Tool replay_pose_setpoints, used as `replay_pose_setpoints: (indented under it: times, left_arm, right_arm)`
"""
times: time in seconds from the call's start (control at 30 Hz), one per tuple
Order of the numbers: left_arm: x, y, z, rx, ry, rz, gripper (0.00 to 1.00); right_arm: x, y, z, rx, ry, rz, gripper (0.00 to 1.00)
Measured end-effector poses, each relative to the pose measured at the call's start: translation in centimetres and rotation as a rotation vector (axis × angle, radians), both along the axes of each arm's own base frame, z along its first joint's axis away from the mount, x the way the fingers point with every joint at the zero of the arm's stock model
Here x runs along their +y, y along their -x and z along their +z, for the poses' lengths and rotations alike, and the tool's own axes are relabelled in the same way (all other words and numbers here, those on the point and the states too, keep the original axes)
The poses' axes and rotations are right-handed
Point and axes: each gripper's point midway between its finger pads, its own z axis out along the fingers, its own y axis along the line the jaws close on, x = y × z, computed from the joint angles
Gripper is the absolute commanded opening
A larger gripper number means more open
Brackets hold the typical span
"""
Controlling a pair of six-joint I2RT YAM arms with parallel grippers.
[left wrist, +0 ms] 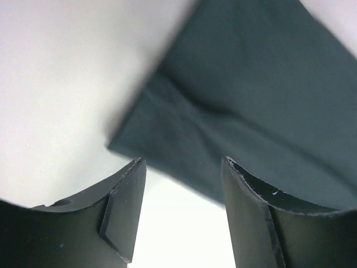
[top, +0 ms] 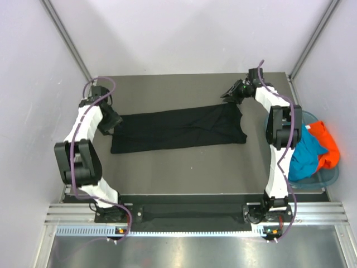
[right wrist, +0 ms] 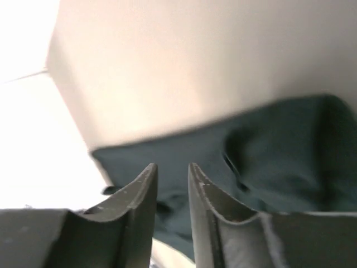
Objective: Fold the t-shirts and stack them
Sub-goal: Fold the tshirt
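The basket (top: 330, 176) sits nearer than the right claw (top: 230, 95), off to its right side, and holds a teal shirt (top: 304, 159) and an orange shirt (top: 326, 145). The black shirt (top: 178, 128) lies flat in a long band on the table (top: 184, 167), between the two claws. The left claw (top: 114, 124) is at the band's left end with its fingers spread wide and nothing between them. The cloth's corner lies just beyond its tips. Farthest off, the right claw is at the band's far right corner, its fingers parted by a narrow gap and the cloth just past their tips.
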Motion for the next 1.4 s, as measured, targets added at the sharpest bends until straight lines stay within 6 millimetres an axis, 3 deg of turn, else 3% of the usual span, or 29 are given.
replay_pose_setpoints:
  times: [0.13,0.33,0.47,0.6,0.8,0.97,1.2,1.4]
  left_arm:
    - [-3.2,2.2,2.0,-0.068,0.023,-0.097,0.62]
    - [-4.6,3.3,1.7,-0.100,0.078,-0.186,0.55]
    - [-6.1,3.7,-0.3,-0.065,0.157,-0.232,0.52]
    - [-6.9,4.1,-2.6,-0.011,0.210,-0.243,0.52]
    - [-6.7,4.2,-5.1,0.056,0.250,-0.221,0.52]
    - [-6.0,4.4,-6.9,0.101,0.272,-0.189,0.52]
    - [-5.1,4.5,-7.8,0.120,0.280,-0.174,0.51]
    - [-4.3,4.7,-8.4,0.136,0.283,-0.157,0.51]
  right_arm:
    - [0.8,-0.9,-0.1,0.011,-0.092,-0.025,0.40]
    - [-0.4,0.6,2.0,-0.028,0.060,0.065,0.46]
    - [-2.2,6.6,2.8,-0.024,0.218,0.132,0.54]
    - [-4.3,12.8,2.1,0.002,0.343,0.198,0.57]
    - [-6.1,16.4,-1.4,0.065,0.457,0.296,0.58]
    - [-7.1,16.8,-2.0,0.062,0.512,0.337,0.56]
    - [-6.7,17.7,-3.3,0.069,0.487,0.364,0.52]
    - [-6.1,18.8,-4.5,0.097,0.449,0.387,0.39]
